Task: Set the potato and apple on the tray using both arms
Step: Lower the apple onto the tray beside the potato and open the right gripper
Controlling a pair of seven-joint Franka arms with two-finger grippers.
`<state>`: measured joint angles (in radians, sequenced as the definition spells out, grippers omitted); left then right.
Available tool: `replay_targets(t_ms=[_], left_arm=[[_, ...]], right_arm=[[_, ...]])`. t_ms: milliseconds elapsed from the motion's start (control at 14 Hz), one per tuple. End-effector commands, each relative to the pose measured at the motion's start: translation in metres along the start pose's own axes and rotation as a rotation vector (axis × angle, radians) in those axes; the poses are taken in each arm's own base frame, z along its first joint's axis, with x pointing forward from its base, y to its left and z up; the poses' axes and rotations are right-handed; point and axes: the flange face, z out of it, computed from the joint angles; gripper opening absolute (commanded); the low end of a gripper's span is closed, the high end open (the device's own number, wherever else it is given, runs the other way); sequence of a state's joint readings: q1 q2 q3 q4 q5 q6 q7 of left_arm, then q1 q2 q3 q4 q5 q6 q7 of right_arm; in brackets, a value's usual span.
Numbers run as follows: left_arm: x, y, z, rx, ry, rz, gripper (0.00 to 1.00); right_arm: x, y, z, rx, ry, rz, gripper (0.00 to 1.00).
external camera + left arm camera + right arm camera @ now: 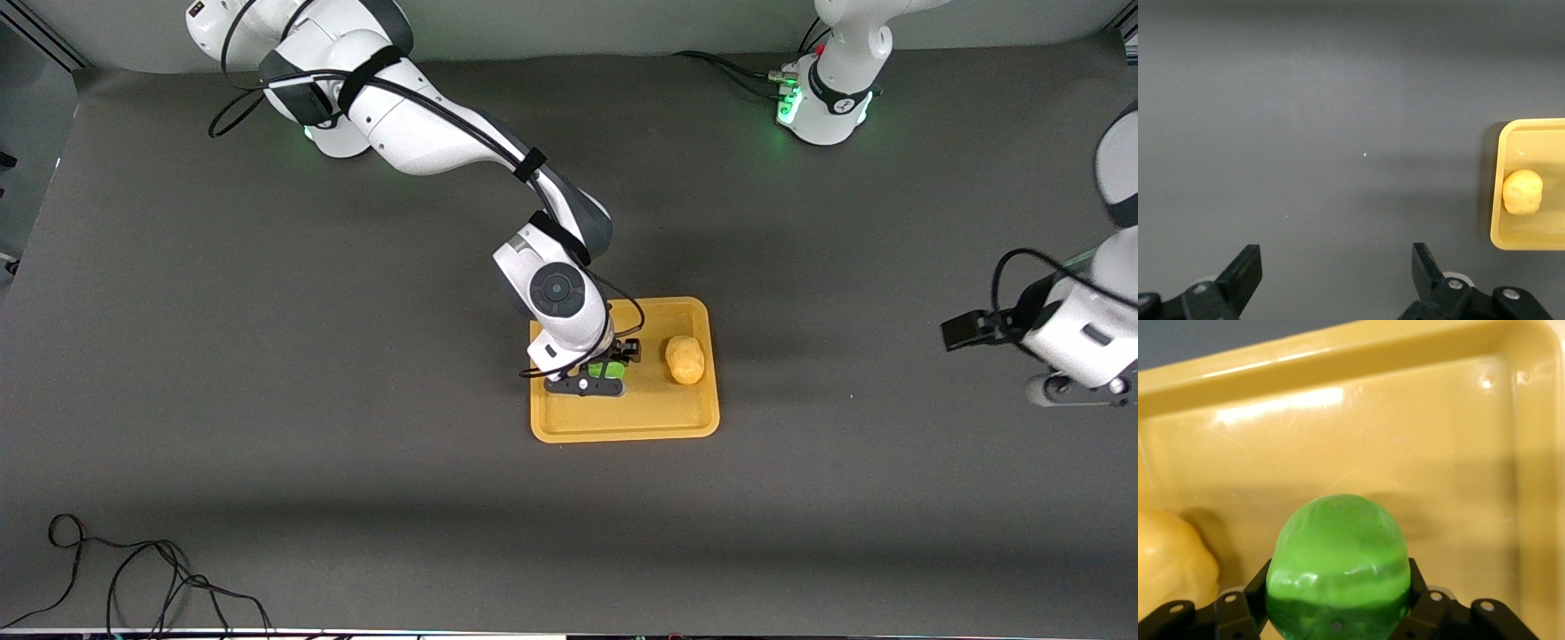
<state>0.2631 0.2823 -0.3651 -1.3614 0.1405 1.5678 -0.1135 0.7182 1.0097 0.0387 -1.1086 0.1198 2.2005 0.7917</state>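
Tray (622, 422) holds potato (685, 359); right end effector (597, 378) pinches apple (607, 367) over it.
I'd lower gently, release; left end effector (1335, 280) waits spread over the worktop (267, 356).

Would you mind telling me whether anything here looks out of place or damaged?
Nothing stands out. The potato lies on the tray; the right gripper holds the apple over it; the left gripper waits open, off the tray.
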Motion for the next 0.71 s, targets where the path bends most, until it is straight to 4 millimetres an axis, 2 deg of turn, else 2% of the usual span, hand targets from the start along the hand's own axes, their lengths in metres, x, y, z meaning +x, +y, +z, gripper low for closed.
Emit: replay_targets(t_ms=[0, 214, 357, 429, 571, 643], left_arm=[[-0.021, -0.033, -0.018, -0.016, -0.006, -0.010, 1.00], [-0.050, -0.046, -0.035, -0.050, 0.012, -0.060, 1.00], [-0.067, -0.035, -0.046, -0.035, 0.029, -0.063, 1.00], [-0.069, -0.028, -0.046, -0.028, 0.047, -0.051, 1.00], [-0.075, -0.030, -0.042, -0.028, 0.072, -0.055, 1.00], [-0.079, -0.036, -0.045, -0.026, 0.075, -0.065, 1.00]], right_arm=[[-0.003, -0.008, 0.004, -0.013, 0.023, -0.018, 0.50], [-0.003, -0.002, 0.003, -0.077, 0.015, -0.044, 0.50], [-0.004, -0.002, 0.005, -0.078, 0.014, -0.040, 0.50], [-0.005, -0.001, 0.007, -0.081, 0.012, -0.039, 0.51], [-0.005, 0.000, 0.011, -0.079, 0.007, -0.032, 0.62], [-0.005, 0.000, 0.012, -0.080, 0.006, -0.030, 0.78]])
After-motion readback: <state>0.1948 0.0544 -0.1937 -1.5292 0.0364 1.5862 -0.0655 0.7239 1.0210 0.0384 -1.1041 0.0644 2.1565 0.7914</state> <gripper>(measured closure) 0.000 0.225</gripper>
